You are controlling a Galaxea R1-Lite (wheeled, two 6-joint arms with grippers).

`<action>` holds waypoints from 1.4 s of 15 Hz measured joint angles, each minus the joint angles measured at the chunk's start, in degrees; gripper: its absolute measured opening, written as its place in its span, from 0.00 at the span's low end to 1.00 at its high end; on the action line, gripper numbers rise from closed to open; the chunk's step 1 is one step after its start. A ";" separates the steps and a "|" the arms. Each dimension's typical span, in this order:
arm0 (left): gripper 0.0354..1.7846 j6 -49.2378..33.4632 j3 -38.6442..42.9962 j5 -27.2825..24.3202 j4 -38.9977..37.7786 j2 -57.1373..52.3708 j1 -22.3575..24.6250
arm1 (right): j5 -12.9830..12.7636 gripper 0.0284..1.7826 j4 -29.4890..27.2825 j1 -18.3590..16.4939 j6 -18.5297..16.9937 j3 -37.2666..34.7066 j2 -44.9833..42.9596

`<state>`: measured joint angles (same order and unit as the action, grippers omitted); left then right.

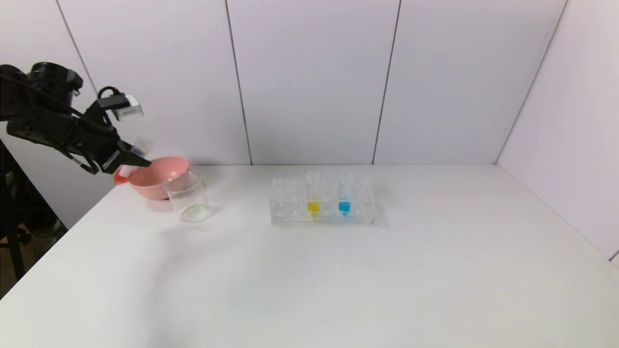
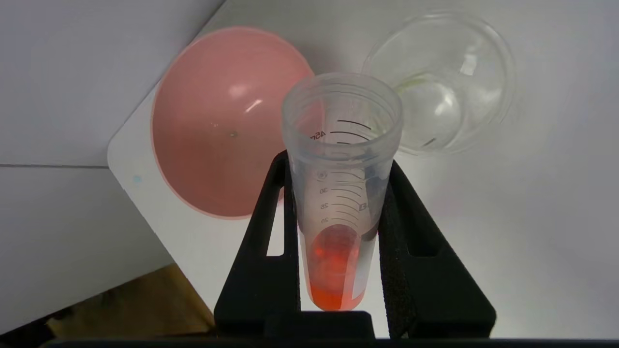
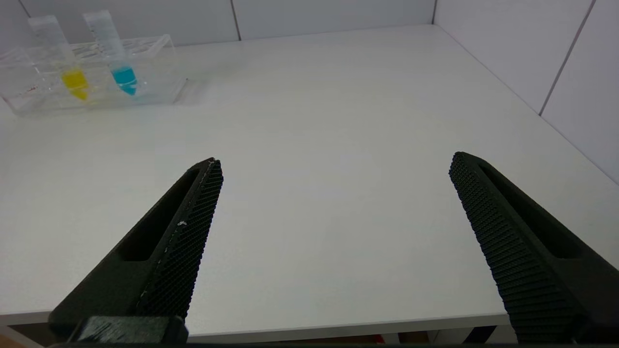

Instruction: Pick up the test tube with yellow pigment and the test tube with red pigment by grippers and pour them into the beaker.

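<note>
Far left, off the table's corner: black two-jawed left gripper (image 1: 126,159) clamped tight on the slim clear test tube with red pigment (image 2: 341,193), jaws pressing both sides of its middle, red-orange liquid pooled at the rounded tip, open mouth tilted up and toward the bowl. Held in the air, tip end hanging just past the table edge. Just beside it, at the corner: round pink plastic bowl (image 1: 162,176). Touching or nearly touching the bowl's front right: clear thin-walled beaker (image 1: 188,197), upright, faint yellowish film at the bottom. Tube mouth is short of the beaker, not over it. Mid-table, well apart from the beaker: clear plastic tube rack (image 1: 321,203) with two tubes standing upright: test tube with yellow pigment (image 1: 313,193) on the left, clear tube with blue liquid (image 1: 345,193) beside it on the right. White table (image 1: 338,280). Right gripper (image 3: 336,193) low at the near edge, jaws spread wide, holding nothing, well apart from the rack.
</note>
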<state>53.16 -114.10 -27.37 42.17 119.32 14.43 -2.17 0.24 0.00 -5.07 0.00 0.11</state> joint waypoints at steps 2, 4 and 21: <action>0.25 1.30 -0.78 3.32 -0.24 1.73 -1.88 | 0.02 0.96 0.00 0.00 0.00 0.00 0.00; 0.25 2.82 -0.95 6.68 -0.16 2.15 -3.30 | 0.02 0.96 0.00 0.00 0.00 0.00 0.00; 0.25 9.11 -0.95 34.94 6.95 -0.99 -13.06 | 0.02 0.96 -0.02 0.00 0.00 0.00 0.00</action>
<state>62.27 -115.05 7.57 49.12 118.33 1.38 -2.15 0.22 0.00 -5.07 0.00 0.11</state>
